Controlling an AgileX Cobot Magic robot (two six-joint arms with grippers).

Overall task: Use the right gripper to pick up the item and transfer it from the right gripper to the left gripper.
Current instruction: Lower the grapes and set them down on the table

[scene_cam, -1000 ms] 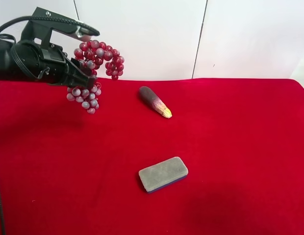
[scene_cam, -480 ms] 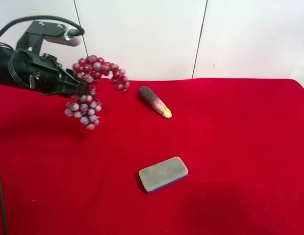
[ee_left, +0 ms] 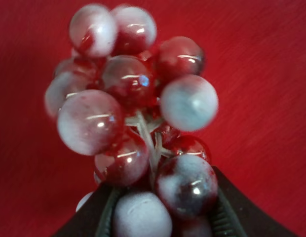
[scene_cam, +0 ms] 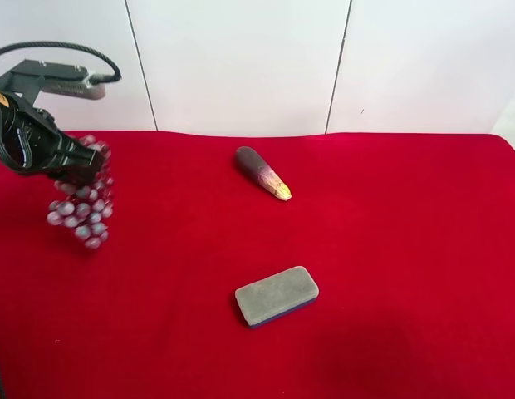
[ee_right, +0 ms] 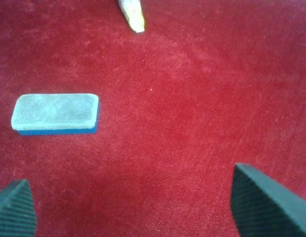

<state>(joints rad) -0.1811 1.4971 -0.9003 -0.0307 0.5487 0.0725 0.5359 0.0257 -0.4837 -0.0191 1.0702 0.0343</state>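
Grapes [ee_left: 135, 133] fill the left wrist view, red and frosted grey beads on pale stalks, with the left gripper [ee_left: 160, 217] clenched on the lower part of the bunch; its two dark jaws press against beads on either side. Only the overhead view shows where this sits in the scene: the bunch [scene_cam: 81, 204] hangs in the air from the left gripper [scene_cam: 79, 170] at that view's far left, well apart from the sponge [scene_cam: 277, 295], above the red cloth [scene_cam: 390, 249]. There the beads are blurred and the arm behind them is cut off by the picture's edge.

Only the right wrist view shows the right gripper [ee_right: 138, 202]. Its two ridged black fingertips [ee_right: 264, 205] stand wide apart with nothing but cloth between them, so it is released and holds nothing. The sponge [ee_right: 55, 114] lies ahead of the fingertips, flat, grey on top with a blue underside. Beyond it, the yellow tip of the eggplant [ee_right: 133, 14] pokes in, the rest cut off.

Overhead, the whole eggplant [scene_cam: 262, 173] lies on the cloth beyond the sponge, apart from it, towards the white wall. The right arm does not show in that view.
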